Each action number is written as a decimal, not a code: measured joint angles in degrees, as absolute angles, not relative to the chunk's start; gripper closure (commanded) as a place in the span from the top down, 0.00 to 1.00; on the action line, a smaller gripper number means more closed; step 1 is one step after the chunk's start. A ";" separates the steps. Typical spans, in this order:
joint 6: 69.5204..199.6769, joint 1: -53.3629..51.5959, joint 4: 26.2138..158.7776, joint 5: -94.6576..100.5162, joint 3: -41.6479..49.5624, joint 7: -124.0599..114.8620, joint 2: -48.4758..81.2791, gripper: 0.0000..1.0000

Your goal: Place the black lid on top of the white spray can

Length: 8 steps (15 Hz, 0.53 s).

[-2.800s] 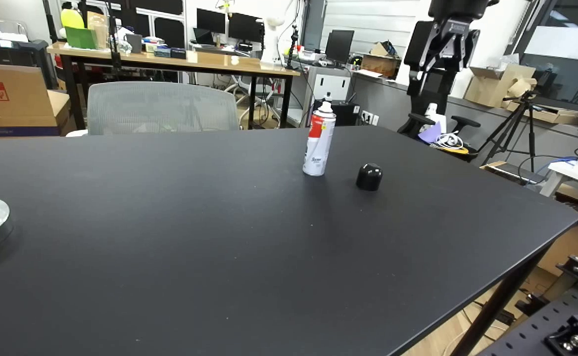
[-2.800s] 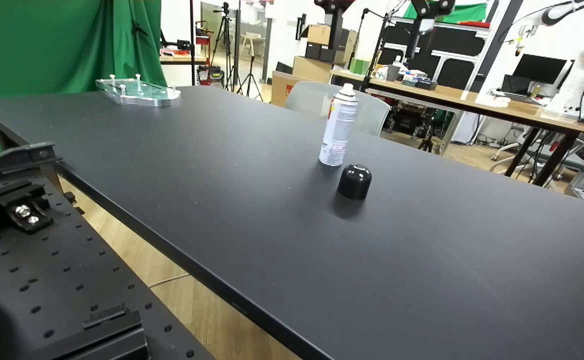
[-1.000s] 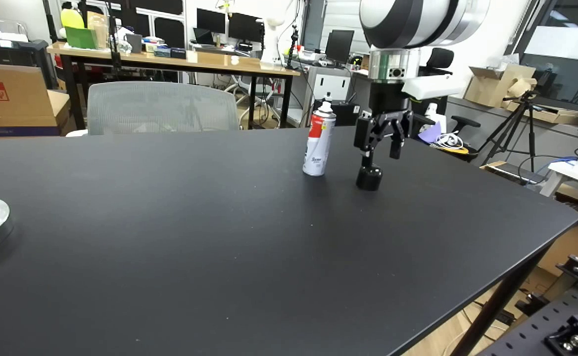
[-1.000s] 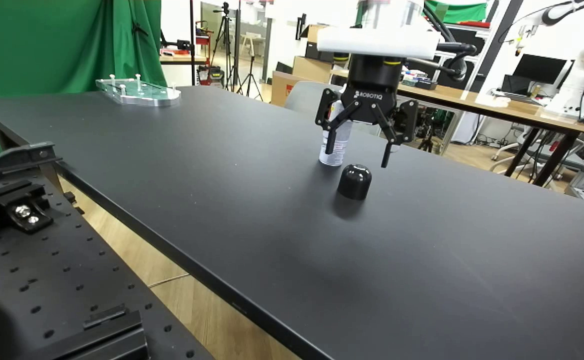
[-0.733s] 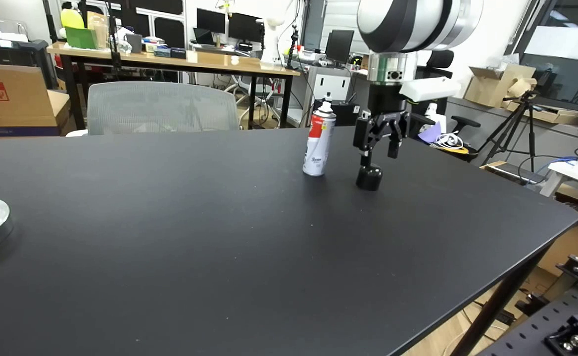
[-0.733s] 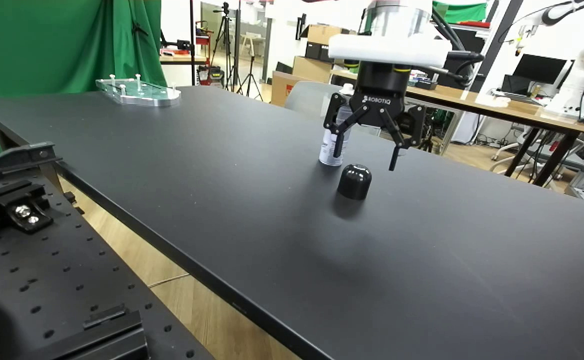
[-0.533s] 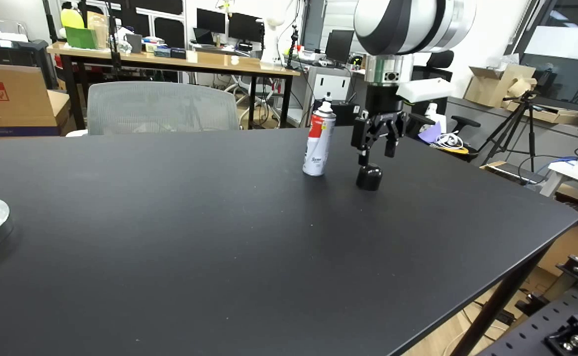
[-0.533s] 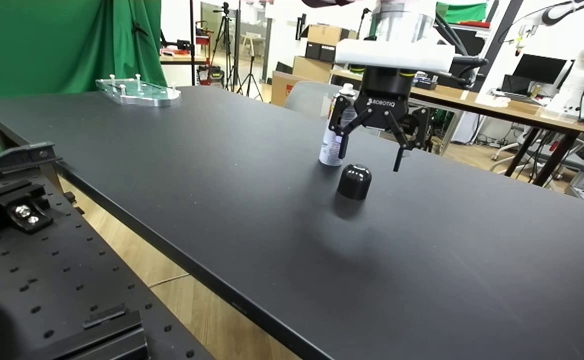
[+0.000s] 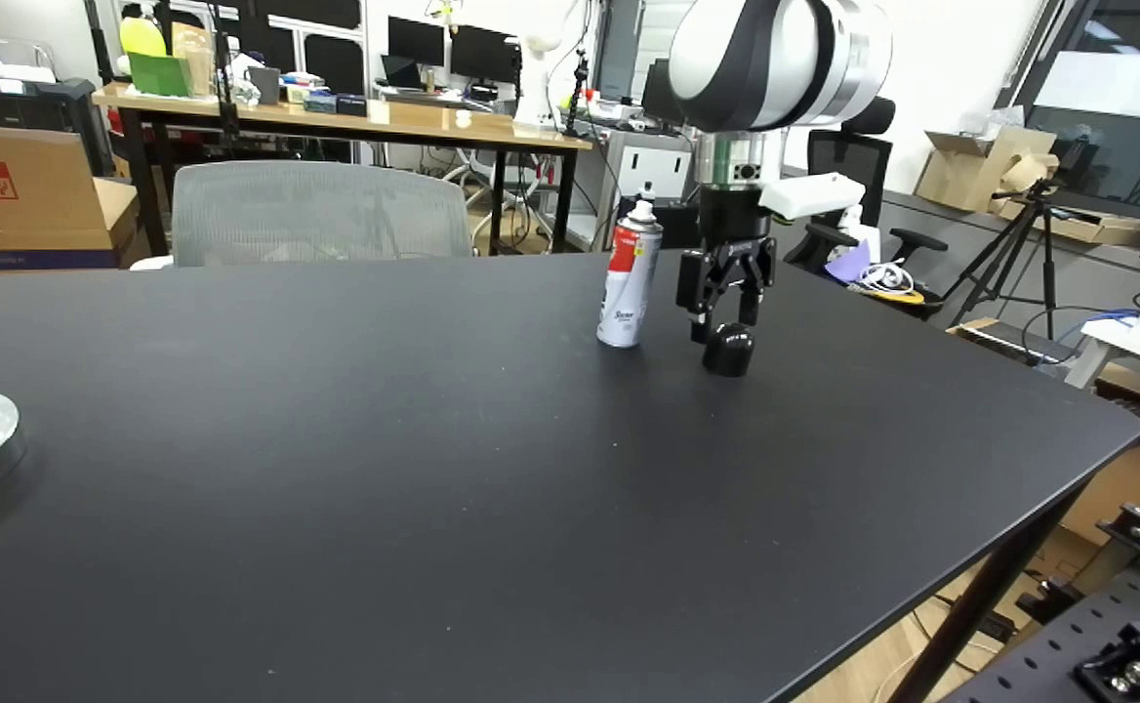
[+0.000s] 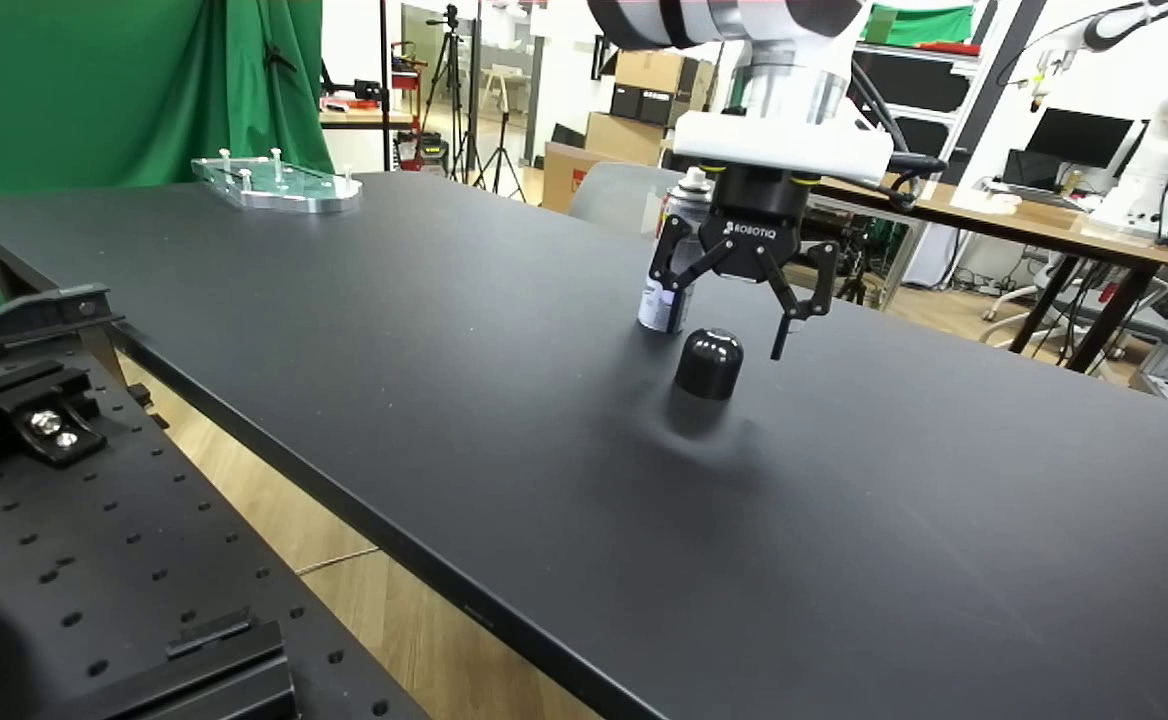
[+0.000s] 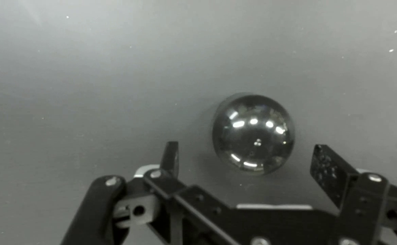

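Jaws, parted and holding nothing, have come down closer to the black lid (image 11: pixel 254 136), which stands unmoved on the desk (image 9: pixel 385 469) near the uncapped white spray can (image 9: pixel 629 281). In the wrist view the lid lines up with their gap, so a grasp seems near; capping remains.

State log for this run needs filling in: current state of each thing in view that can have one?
Claw: open, holding nothing
White spray can: upright on the table, uncapped
Black lid: dome up on the table, ungripped
Background monitors: screens dark; can't tell whether powered
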<state>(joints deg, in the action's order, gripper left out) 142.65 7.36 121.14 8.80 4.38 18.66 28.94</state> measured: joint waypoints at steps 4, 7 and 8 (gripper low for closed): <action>141.28 7.47 120.88 8.81 4.29 19.21 29.18 0.95; 140.40 7.67 120.88 8.85 4.30 19.25 29.17 0.71; 140.14 7.72 120.88 8.85 4.30 19.27 29.17 0.65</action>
